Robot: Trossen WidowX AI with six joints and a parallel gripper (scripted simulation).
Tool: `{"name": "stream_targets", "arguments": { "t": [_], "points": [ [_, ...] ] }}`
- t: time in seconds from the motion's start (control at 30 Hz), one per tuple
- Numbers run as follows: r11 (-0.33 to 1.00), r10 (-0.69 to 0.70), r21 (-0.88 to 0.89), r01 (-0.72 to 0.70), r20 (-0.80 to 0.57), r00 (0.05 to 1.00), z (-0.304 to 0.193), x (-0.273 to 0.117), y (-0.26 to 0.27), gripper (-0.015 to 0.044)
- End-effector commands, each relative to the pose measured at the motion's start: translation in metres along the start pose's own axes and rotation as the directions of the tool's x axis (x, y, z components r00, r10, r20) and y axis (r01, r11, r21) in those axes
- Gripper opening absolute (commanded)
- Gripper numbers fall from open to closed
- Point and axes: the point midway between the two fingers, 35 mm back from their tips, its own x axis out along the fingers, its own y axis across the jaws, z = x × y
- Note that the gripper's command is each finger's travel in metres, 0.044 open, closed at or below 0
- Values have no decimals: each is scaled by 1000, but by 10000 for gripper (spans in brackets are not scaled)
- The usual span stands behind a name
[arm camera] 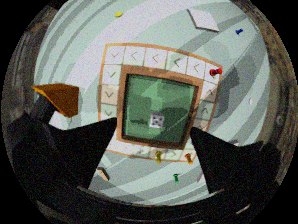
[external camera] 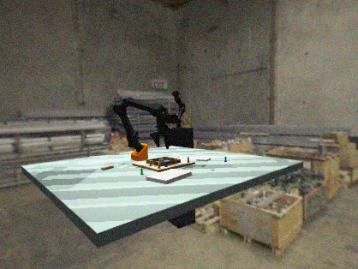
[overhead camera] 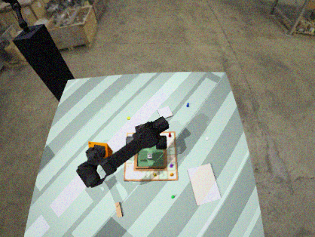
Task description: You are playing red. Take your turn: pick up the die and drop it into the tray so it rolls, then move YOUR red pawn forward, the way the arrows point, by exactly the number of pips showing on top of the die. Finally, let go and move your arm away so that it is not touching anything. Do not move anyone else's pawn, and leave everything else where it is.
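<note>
Nearest me, the green peg-shaped pawn point(overhead camera: 172, 196) point(external camera: 141, 171) point(arm camera: 176, 177) stands on the striped counter point(overhead camera: 151, 223) point(external camera: 111, 210) point(arm camera: 75, 45). Beyond, the small white cube die point(overhead camera: 149, 155) point(arm camera: 157, 120) lies in the green-floored tray point(overhead camera: 151, 169) point(external camera: 164, 162) point(arm camera: 120, 107), under the open, empty black end effector point(overhead camera: 148, 143) point(external camera: 162, 145) point(arm camera: 154, 125).

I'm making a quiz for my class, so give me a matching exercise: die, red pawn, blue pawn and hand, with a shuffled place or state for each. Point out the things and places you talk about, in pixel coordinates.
1. Die point(overhead camera: 149, 155) point(arm camera: 156, 120)
2. Red pawn point(overhead camera: 169, 134) point(external camera: 188, 159) point(arm camera: 215, 72)
3. Blue pawn point(overhead camera: 188, 105) point(external camera: 225, 158) point(arm camera: 239, 31)
4. Hand point(arm camera: 154, 125)

A. Off the board
B. Open
C. On a board corner
D. In the tray

Pairs: 1-D, 2-C, 3-A, 4-B
</note>
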Motion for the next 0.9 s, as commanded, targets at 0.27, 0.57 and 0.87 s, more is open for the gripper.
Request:
{"name": "stream_targets", "arguments": {
  "t": [0.27,0.57,0.87],
  "points": [
    [826,-18,563,30,-27,999,41,3,-64,230],
    [280,-45,956,82,-72,996,101,29,-121,200],
    [280,-45,956,82,-72,996,103,29,-120,200]
  ]
}}
